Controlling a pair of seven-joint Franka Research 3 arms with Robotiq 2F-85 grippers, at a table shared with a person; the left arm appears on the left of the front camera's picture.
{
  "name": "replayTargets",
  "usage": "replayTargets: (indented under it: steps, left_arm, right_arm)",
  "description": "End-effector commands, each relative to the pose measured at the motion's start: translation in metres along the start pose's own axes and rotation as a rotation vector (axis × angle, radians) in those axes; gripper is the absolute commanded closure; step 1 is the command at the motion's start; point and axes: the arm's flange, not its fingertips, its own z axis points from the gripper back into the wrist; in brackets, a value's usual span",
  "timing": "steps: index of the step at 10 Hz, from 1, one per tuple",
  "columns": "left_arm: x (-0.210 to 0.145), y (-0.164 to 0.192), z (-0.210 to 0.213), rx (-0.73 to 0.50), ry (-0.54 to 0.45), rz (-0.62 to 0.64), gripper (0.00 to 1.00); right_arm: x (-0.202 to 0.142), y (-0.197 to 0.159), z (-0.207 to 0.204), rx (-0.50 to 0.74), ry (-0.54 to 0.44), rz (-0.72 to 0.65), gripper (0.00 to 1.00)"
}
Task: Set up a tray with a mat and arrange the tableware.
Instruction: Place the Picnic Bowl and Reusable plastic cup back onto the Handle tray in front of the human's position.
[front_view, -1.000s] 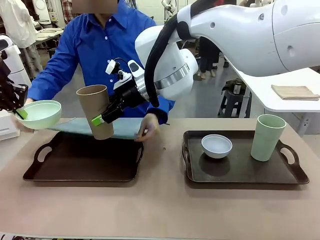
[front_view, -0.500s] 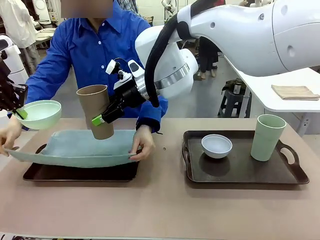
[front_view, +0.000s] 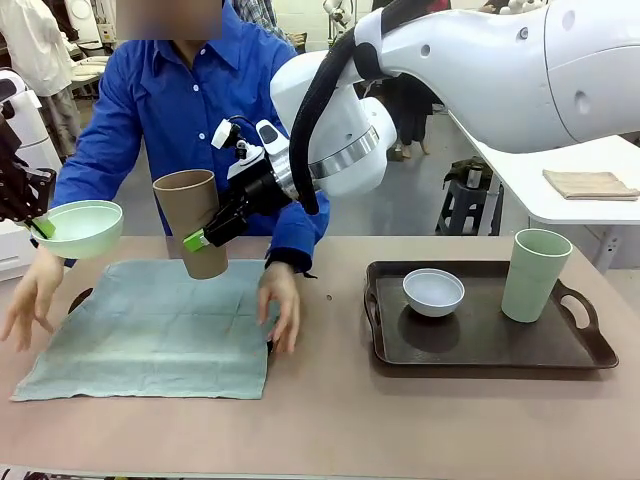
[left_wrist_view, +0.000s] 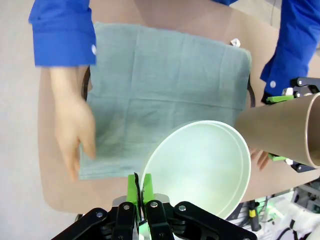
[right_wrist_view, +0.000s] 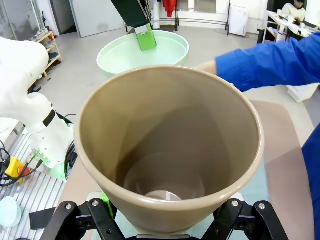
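Note:
A grey-green mat (front_view: 150, 340) lies spread over the left tray, whose dark handle (front_view: 79, 298) peeks out at its left edge. The person's hands (front_view: 280, 305) are open beside the mat. My right gripper (front_view: 203, 236) is shut on the brown cup (front_view: 190, 222), holding it tilted above the mat's far edge. At far left my left gripper (front_view: 40, 228) is shut on the rim of the mint green bowl (front_view: 80, 228), held in the air. From the left wrist, the fingers (left_wrist_view: 133, 185) pinch the bowl (left_wrist_view: 200, 167) above the mat (left_wrist_view: 165, 95). The right wrist looks down into the cup (right_wrist_view: 170, 150).
A second dark tray (front_view: 590, 350) at the right carries a white bowl (front_view: 433, 291) and a pale green cup (front_view: 535, 275). The person in a blue shirt (front_view: 190, 110) leans over the far table edge. A folded cloth (front_view: 590, 184) lies on a white side table.
The person has brought the mat forward and laid it flat over the left tray, hands now open beside it. Both arms hold still with the bowl and cup.

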Motion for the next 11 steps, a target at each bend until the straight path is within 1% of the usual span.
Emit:
replayTargets:
  steps: [1,11]
  left_arm:
    - [0.001,0.0001,0.0005,0.0,-0.009,0.0,1.0]
    - [0.001,0.0001,0.0005,0.0,-0.009,0.0,1.0]
  right_arm:
    - [0.0009,0.0008,0.0001,0.003,-0.022,-0.005,0.24]
    - [0.0009,0.0008,0.0001,0.003,-0.022,-0.005,0.24]
